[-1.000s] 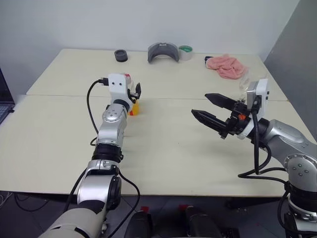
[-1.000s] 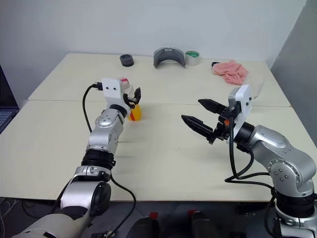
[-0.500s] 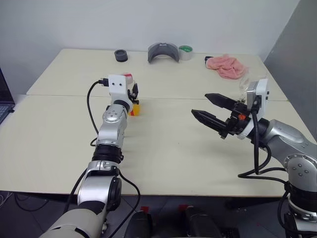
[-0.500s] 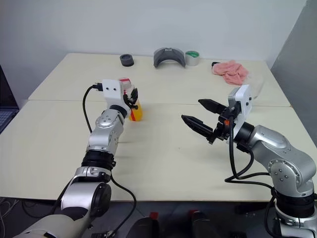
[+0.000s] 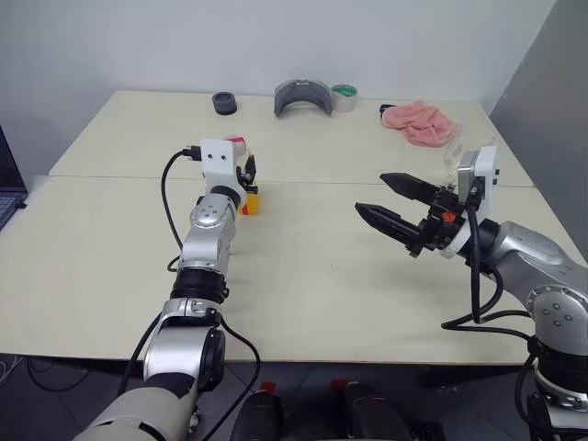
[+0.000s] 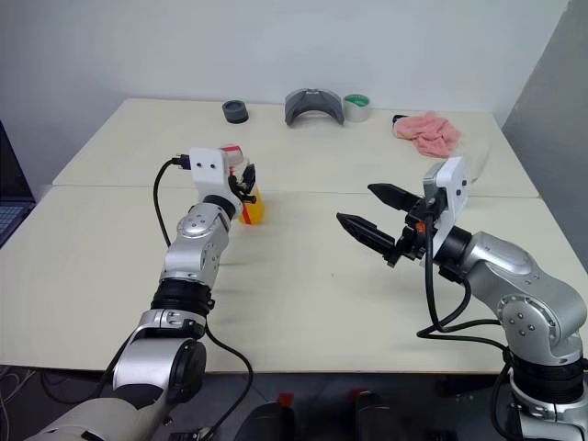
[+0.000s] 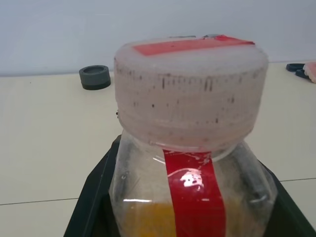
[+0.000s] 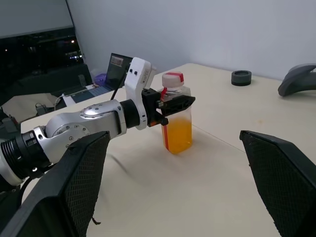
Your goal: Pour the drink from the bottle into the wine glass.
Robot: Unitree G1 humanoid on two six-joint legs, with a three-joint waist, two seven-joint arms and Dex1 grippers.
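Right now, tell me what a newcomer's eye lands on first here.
The orange drink in the bottle, upright on the table with the left gripper shut on its upper part. Then the right gripper, jaws wide, hanging over the table's right half.

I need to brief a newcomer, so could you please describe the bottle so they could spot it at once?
On the cream table, follow the left arm to its hand. It is shut on the bottle: small, clear, half full of orange drink, with a red label strip and a pinkish-white cap.

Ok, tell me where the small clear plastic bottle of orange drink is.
The bottle stands on the cream table, on the robot's left, clamped below its cap by the left gripper, near the seam between the tabletops.
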